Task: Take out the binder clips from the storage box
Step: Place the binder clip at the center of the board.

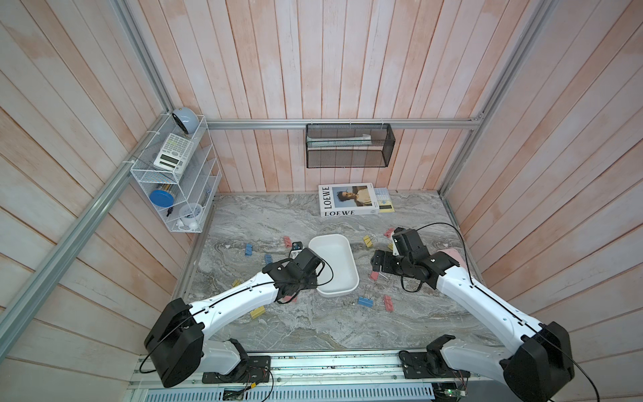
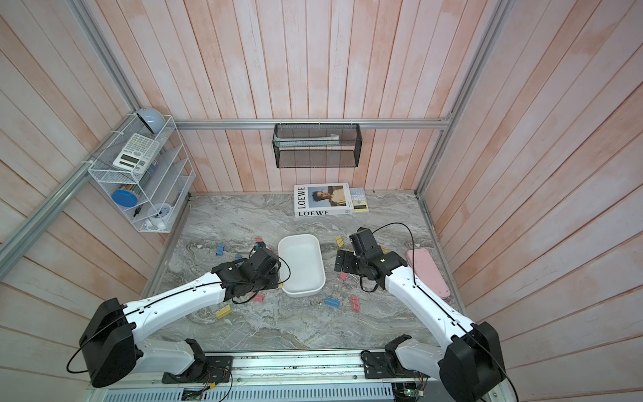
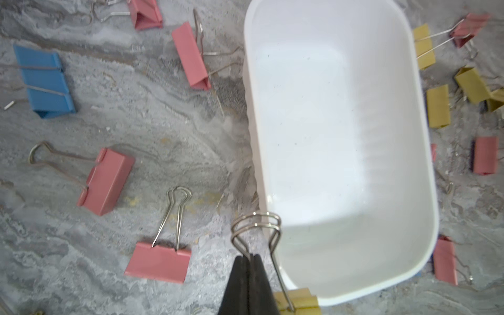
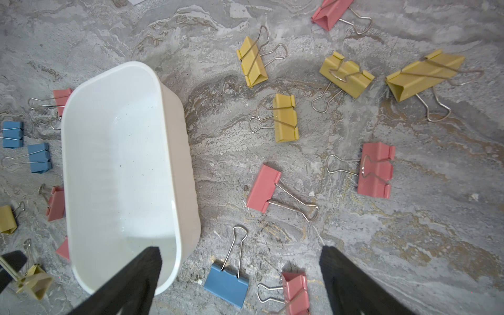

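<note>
The white storage box stands mid-table, and its inside holds nothing. Binder clips lie scattered on the marble around it: blue, pink, yellow. My left gripper is shut on the wire handle of a yellow binder clip, just outside the box's near left corner. That clip also shows in a top view. My right gripper hangs open over the table right of the box, above a blue clip and a pink one.
A flat pink case lies at the table's right edge under the right arm. A LOEWE book sits at the back. A black mesh basket hangs on the back wall, and a white wire rack on the left wall.
</note>
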`<state>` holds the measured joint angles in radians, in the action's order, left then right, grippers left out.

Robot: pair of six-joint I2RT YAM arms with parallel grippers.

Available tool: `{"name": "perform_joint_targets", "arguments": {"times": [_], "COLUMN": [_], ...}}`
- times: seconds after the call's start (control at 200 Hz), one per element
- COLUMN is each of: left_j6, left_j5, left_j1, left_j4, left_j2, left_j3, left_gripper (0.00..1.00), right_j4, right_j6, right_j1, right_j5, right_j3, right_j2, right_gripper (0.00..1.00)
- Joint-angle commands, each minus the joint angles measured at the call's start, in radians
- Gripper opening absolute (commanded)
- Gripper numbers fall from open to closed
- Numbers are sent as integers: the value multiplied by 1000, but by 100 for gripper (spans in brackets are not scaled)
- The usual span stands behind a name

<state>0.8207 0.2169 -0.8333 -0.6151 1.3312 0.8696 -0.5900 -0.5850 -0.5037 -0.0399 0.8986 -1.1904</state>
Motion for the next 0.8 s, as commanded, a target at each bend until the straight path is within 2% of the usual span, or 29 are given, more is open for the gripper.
{"name": "perform_joint_targets", "arguments": {"times": [0.0, 0.165, 0.55, 0.58, 0.63, 0.66, 0.795], "left_j6": [94, 144, 89, 87, 85, 83, 54], "left_j5": [26, -5, -67, -71, -69, -63, -6], "left_j1": [-36, -68, -84, -84, -84, -84, -81], "left_j4": [-9, 87, 155, 156, 149, 139, 43], "left_j2": [-50, -45, 132, 134, 131, 125, 77], "left_j3": [-77, -177, -159, -157, -153, -145, -82], "left_gripper": [0, 0, 0, 6, 25, 33, 49], "right_j4": [-9, -26, -59, -61, -62, -63, -63], "right_j6": [-28, -51, -66, -67, -67, -65, -51], "right_j1": [-24, -54, -71, -71, -72, -72, -71], "right_j5": [-50, -83, -130, -134, -140, -145, -170], "right_j3": [26, 20, 19, 17, 14, 13, 8], "right_j2": [10, 26, 59, 62, 67, 70, 74], "right_gripper": [98, 98, 98, 98, 98, 98, 98]}}
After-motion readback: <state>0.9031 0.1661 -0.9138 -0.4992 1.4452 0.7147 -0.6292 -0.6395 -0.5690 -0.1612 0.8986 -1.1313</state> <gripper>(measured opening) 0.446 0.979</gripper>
